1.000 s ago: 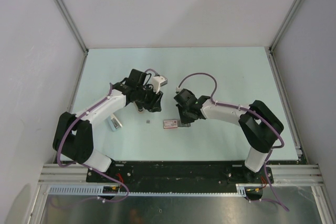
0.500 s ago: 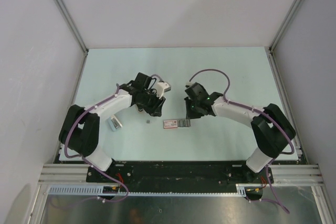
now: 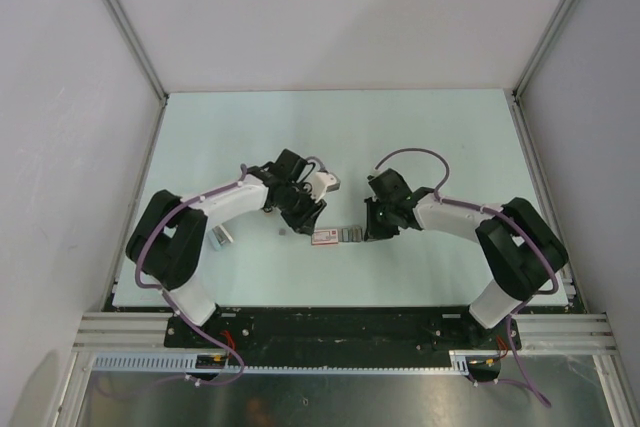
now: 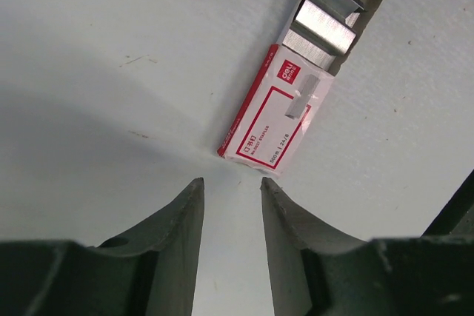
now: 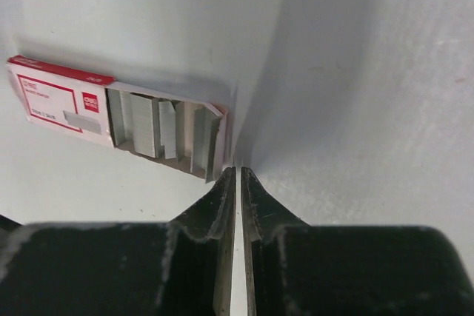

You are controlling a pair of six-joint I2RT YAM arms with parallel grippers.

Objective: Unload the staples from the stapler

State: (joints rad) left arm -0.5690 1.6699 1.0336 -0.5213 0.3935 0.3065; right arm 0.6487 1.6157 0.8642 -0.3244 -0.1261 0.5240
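Near the middle of the pale table (image 3: 430, 137), a little toward its near edge, we see a small red-and-white staple box (image 3: 322, 236) lying flat, with its inner tray slid out to the right. The staples (image 3: 349, 235) sit in that exposed tray as short grey metallic strips packed side by side. In the right wrist view a few of them lean unevenly against their neighbours.

We find the left gripper (image 4: 231, 183) low over the table just beside the left end of the box. Its jaws stand apart with bare table showing between them, so it is released and carries nothing. The closed end of the box lies just beyond its fingertips, not between them.

We see the right gripper (image 5: 237, 172) at the opposite end, its tips just beside the right edge of the tray. Its jaws are clenched almost together, leaving only a thin sliver of light, and we see nothing caught between them. We cannot tell whether the tips touch the cardboard.

A tiny grey bit (image 3: 283, 231) lies on the table left of the box. Farther left, a small grey object (image 3: 217, 237) rests beside the left arm, and we cannot tell what it is.
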